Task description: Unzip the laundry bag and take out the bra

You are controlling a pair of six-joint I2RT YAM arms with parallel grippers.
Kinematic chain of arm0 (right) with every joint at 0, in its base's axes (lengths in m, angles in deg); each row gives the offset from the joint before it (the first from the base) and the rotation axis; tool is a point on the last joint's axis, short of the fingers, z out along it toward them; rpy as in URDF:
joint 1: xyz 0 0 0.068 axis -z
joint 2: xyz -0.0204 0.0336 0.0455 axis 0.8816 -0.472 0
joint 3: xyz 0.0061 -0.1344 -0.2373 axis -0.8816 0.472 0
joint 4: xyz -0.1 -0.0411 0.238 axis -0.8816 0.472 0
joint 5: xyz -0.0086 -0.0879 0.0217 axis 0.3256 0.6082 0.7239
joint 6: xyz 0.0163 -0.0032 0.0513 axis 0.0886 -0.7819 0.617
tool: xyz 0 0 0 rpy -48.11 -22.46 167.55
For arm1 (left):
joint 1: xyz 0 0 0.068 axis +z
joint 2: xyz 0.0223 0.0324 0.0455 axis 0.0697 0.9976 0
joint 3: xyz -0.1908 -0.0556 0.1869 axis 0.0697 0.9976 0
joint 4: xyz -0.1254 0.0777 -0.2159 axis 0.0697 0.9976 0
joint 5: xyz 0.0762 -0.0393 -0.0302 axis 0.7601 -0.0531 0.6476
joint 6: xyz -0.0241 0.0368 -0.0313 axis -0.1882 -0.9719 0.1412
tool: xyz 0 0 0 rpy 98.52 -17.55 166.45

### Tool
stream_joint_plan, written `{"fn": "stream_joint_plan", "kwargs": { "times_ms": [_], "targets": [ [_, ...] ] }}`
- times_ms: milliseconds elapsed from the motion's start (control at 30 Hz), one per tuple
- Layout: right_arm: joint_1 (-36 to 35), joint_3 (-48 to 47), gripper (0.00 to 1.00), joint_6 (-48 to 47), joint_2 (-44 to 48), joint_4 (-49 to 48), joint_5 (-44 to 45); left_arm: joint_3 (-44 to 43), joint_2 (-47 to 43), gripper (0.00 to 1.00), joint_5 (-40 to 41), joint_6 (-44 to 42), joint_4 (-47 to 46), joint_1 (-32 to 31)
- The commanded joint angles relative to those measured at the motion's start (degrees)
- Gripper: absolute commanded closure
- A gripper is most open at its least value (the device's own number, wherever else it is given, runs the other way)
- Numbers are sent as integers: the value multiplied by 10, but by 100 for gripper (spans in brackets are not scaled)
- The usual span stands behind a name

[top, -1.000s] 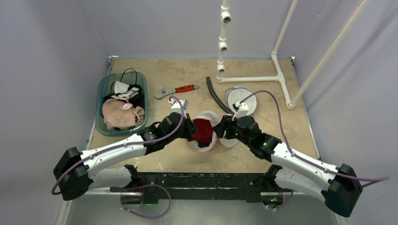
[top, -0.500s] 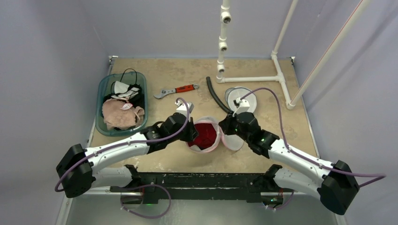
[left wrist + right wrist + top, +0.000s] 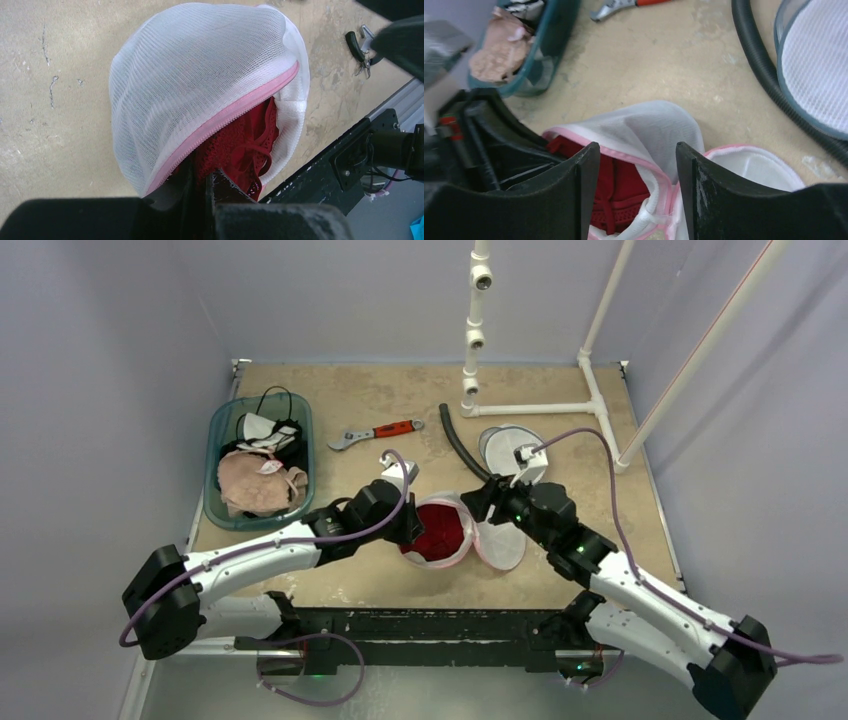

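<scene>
The laundry bag (image 3: 500, 545) is a round white mesh pouch with a pink zipper, lying at the middle of the table with its flap folded out to the right. The red lace bra (image 3: 437, 530) shows in the opening. My left gripper (image 3: 405, 521) is at the bag's left edge. In the left wrist view this gripper (image 3: 205, 176) is shut on the red bra inside the laundry bag (image 3: 200, 90). My right gripper (image 3: 634, 160) hovers open over the bag's hinge, with nothing between its fingers (image 3: 589, 165).
A teal bin (image 3: 222, 420) of clothes stands at the left. A red-handled wrench (image 3: 375, 432), a black hose (image 3: 458, 445) and a second round mesh bag (image 3: 510, 448) lie behind the bag. A white pipe frame (image 3: 530, 408) rises at the back right.
The right gripper pulled the bag's flap out to the right, let it go and now stands open. The bag lies wider open, showing more bra. The left gripper kept its hold.
</scene>
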Motion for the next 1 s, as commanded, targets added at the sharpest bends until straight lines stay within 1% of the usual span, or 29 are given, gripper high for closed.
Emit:
{"fn": "stream_joint_plan", "kwargs": {
  "times_ms": [0, 67, 100, 200, 267, 400, 567, 667, 800, 967],
  "targets": [
    [1, 12, 39, -68, 64, -34, -40, -30, 3, 100, -5, -20, -6, -2],
    [0, 14, 39, -75, 55, -39, -83, -30, 5, 100, -4, -22, -4, -2],
    [0, 11, 39, -73, 44, -30, -88, -32, 6, 100, -3, -22, -5, -2],
    [0, 17, 39, -69, 35, -13, -68, -37, 8, 100, -8, -24, -5, -2],
    [0, 29, 37, -66, 44, -16, -71, -42, 8, 100, -10, -25, -4, -2],
    [0, 44, 36, -62, 44, -10, -73, -45, 3, 100, -18, -28, -5, -2],
    [-1, 53, 37, -52, 25, -28, -77, -45, -2, 100, -32, -31, -5, -2],
    [-1, 49, 43, -50, 4, -40, -71, -43, -6, 100, -35, -30, -4, -2],
    [-1, 40, 61, -43, -12, -44, -49, -37, -8, 100, -41, -30, -1, -3],
    [-1, 38, 75, -35, -9, -45, -16, -34, -10, 100, -45, -36, 10, -2]
  ]
}}
